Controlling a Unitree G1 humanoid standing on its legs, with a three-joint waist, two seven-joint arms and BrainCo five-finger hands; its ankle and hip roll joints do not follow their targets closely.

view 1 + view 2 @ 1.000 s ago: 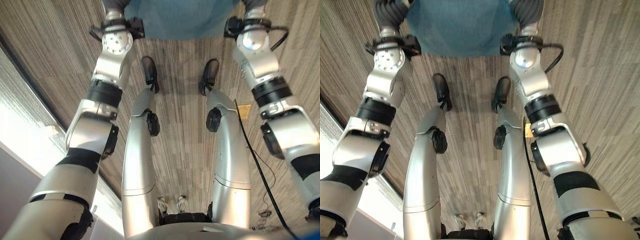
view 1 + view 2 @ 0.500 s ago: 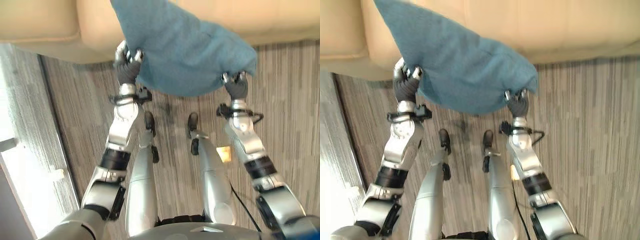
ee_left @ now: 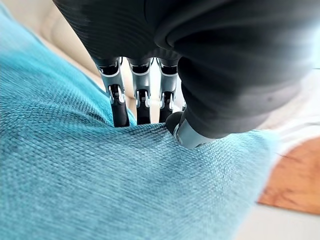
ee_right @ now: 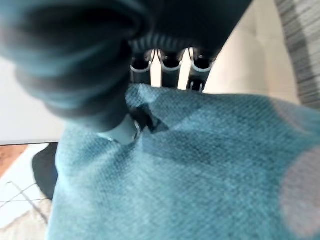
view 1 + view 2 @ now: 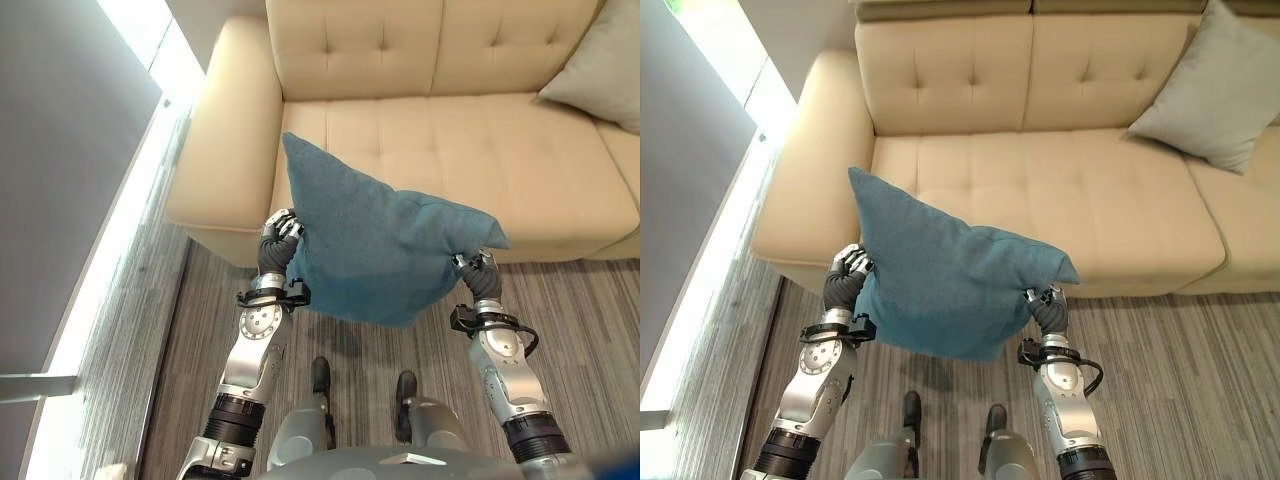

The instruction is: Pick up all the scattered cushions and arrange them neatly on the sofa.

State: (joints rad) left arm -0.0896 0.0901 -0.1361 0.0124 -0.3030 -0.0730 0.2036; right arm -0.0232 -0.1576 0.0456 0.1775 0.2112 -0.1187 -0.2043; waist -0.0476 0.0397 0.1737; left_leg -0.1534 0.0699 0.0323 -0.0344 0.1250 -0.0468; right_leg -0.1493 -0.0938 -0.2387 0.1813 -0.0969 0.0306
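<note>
Cushions in sight number two: one teal cushion (image 5: 945, 280) held up off the floor between the robot's two hands, and one grey cushion (image 5: 1223, 85) leaning against the backrest toward the right end of the sofa (image 5: 970, 70). The teal cushion hangs in the air in front of the sofa's front edge, tilted so that one corner points up toward the seat and the opposite edge sags low above the floor. The left hand (image 5: 845, 278) grips its left edge, fingers (image 3: 119, 102) curled over the fabric with the thumb pressing from the other side, as the left wrist view shows. The right hand (image 5: 1048, 308) is clamped on the cushion's right corner, with the fabric bunched between thumb and fingers (image 4: 171, 62) in the right wrist view. Behind the cushion stands one cream tufted sofa with a rounded armrest (image 5: 215, 150) at its left end; its seat beneath the teal cushion is bare. The grey cushion sits well apart from the teal one. Striped grey-brown carpet (image 5: 1200, 390) covers the floor in front of the sofa, and a bright strip of light (image 5: 110, 260) runs along the floor beside the left armrest.
</note>
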